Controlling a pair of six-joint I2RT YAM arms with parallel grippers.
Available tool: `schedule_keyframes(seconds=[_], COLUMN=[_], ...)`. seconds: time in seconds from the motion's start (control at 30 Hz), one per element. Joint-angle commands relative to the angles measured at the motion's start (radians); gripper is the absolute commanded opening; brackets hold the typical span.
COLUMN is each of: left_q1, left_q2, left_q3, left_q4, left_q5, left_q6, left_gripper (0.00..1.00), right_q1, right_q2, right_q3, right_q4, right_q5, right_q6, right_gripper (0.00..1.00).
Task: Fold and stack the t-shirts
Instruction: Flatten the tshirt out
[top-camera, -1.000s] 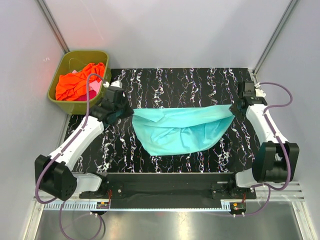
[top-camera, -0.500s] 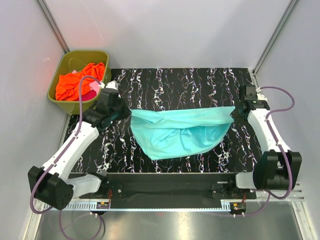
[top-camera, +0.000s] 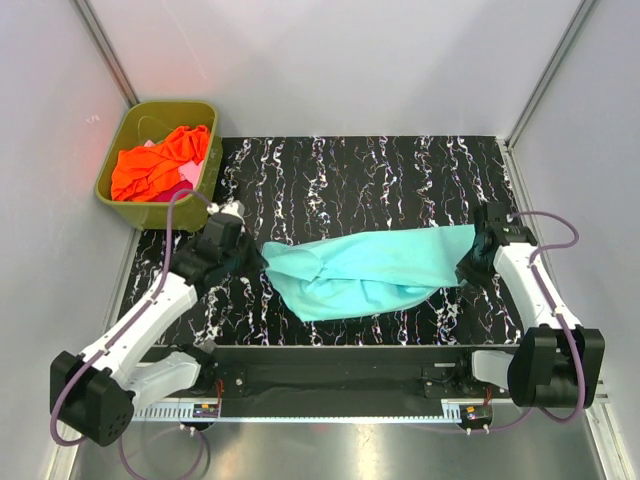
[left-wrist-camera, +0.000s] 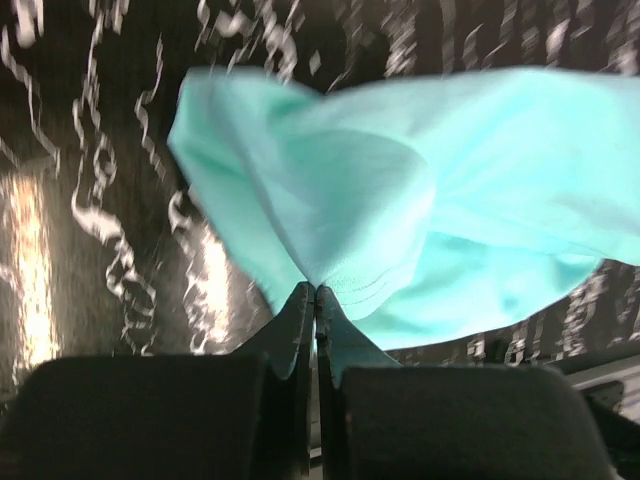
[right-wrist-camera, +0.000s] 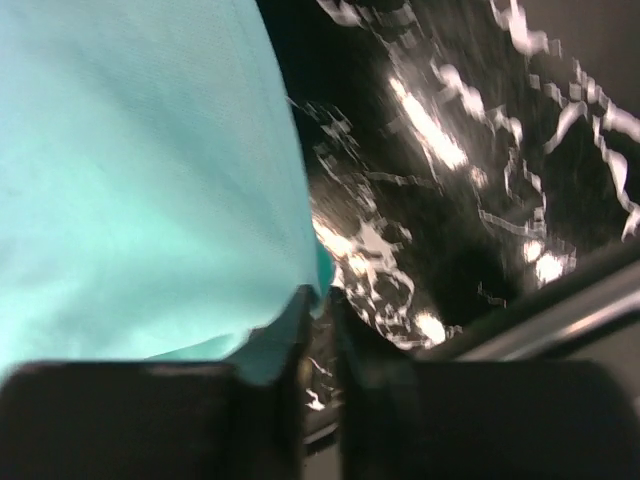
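Note:
The teal t-shirt (top-camera: 365, 272) is stretched across the black marbled table (top-camera: 350, 165) between my two grippers and sags in folds toward the front. My left gripper (top-camera: 252, 262) is shut on its left end; the left wrist view shows the cloth (left-wrist-camera: 400, 210) pinched at the fingertips (left-wrist-camera: 316, 292). My right gripper (top-camera: 470, 258) is starting to open at its right corner; the right wrist view shows the cloth (right-wrist-camera: 140, 180) caught between the fingers (right-wrist-camera: 322, 296). The orange t-shirt (top-camera: 155, 160) and a pink t-shirt (top-camera: 186, 176) lie in the tub.
The olive-green tub (top-camera: 160, 110) stands at the back left corner, off the table's edge. Grey walls enclose the back and sides. The arm bases and a metal rail (top-camera: 340, 408) run along the near edge.
Both grippers moved toward the near edge and lower with the teal shirt. The shirt's top edge slackened and its hanging belly bunched onto the table.

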Motion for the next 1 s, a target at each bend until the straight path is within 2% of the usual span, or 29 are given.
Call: schedule_keyframes(seconds=[0.0, 0.07, 0.23, 0.4, 0.5, 0.6, 0.63, 0.73, 0.83, 0.97], left_q1=[-0.001, -0.003, -0.004, -0.003, -0.003, -0.003, -0.003, -0.003, -0.001, -0.001], left_q2=[-0.037, -0.034, -0.007, 0.033, 0.047, 0.073, 0.075, 0.084, 0.098, 0.119], left_q3=[-0.088, -0.117, -0.142, -0.119, -0.089, -0.049, -0.03, -0.007, 0.003, 0.016], left_q4=[0.061, 0.098, 0.167, 0.175, 0.174, 0.164, 0.163, 0.163, 0.164, 0.166], left_q5=[0.063, 0.106, 0.172, 0.165, 0.136, 0.097, 0.088, 0.082, 0.079, 0.093], left_q6=[-0.033, -0.039, -0.067, -0.057, -0.05, -0.041, -0.039, -0.034, -0.028, -0.018], left_gripper=[0.0, 0.0, 0.0, 0.0, 0.0, 0.0, 0.0, 0.0, 0.0, 0.0], right_q1=[-0.005, -0.005, -0.005, -0.019, -0.045, -0.057, -0.061, -0.064, -0.065, -0.065], right_q2=[-0.059, -0.056, 0.01, 0.153, 0.205, 0.2, 0.188, 0.11, 0.006, -0.089], right_q3=[-0.035, -0.026, 0.054, 0.069, 0.052, 0.028, 0.017, -0.043, -0.151, -0.266], right_q4=[-0.017, -0.006, 0.055, 0.121, 0.16, 0.131, 0.115, 0.068, 0.104, 0.126], right_q5=[-0.031, -0.02, -0.003, 0.043, 0.011, -0.032, -0.035, -0.08, -0.117, -0.118], right_q6=[0.064, 0.069, 0.029, -0.005, -0.005, 0.106, 0.207, 0.375, 0.497, 0.575], right_gripper=[0.26, 0.4, 0.46, 0.48, 0.5, 0.52, 0.53, 0.53, 0.54, 0.55])
